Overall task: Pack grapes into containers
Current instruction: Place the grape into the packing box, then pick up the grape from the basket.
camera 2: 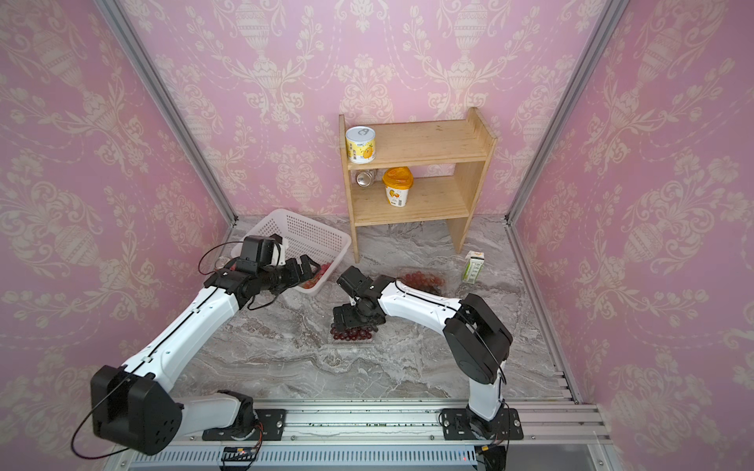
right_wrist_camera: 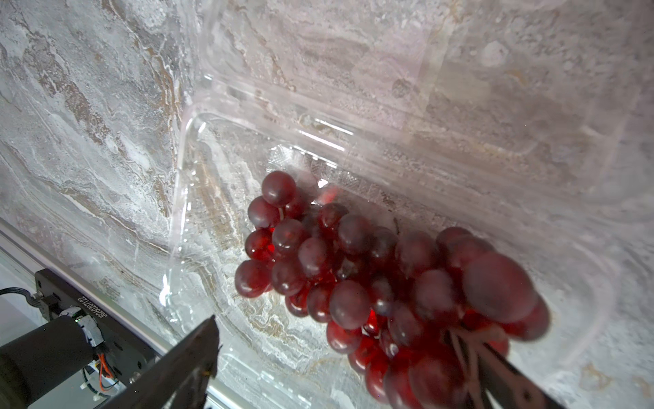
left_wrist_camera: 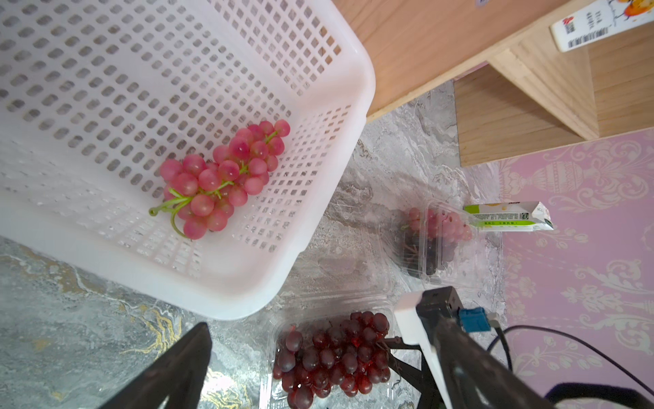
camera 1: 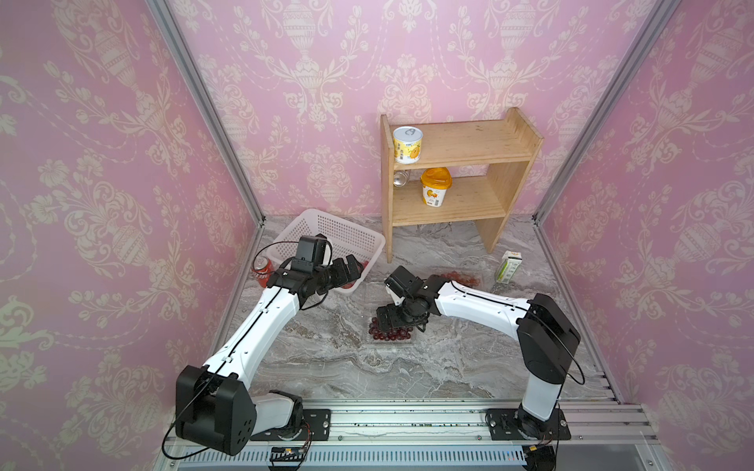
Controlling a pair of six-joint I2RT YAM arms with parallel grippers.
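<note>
A dark red bunch of grapes (camera 1: pixel 391 335) (camera 2: pixel 353 335) (right_wrist_camera: pixel 371 276) lies in the near clear container (right_wrist_camera: pixel 184 212) (left_wrist_camera: pixel 276 340), whose lid lies open behind it. My right gripper (camera 1: pixel 391 322) (right_wrist_camera: pixel 334 329) hangs open right over this bunch, one finger clear of it, the other by the stem. A pink bunch (left_wrist_camera: pixel 223 177) lies in the white basket (camera 1: pixel 326 214) (left_wrist_camera: pixel 354 106). My left gripper (camera 1: pixel 355 267) (left_wrist_camera: pixel 323 329) is open and empty above the basket's near corner. The far container (camera 1: pixel 461 278) (left_wrist_camera: pixel 435 233) holds pink and dark grapes.
A wooden shelf (camera 1: pixel 457 179) stands at the back with a yellow-labelled can (camera 1: pixel 407 143) and a tub (camera 1: pixel 434 186). A green and white carton (camera 1: pixel 508 267) stands right of the far container. A red soda can (camera 1: pixel 263 269) sits left of the basket.
</note>
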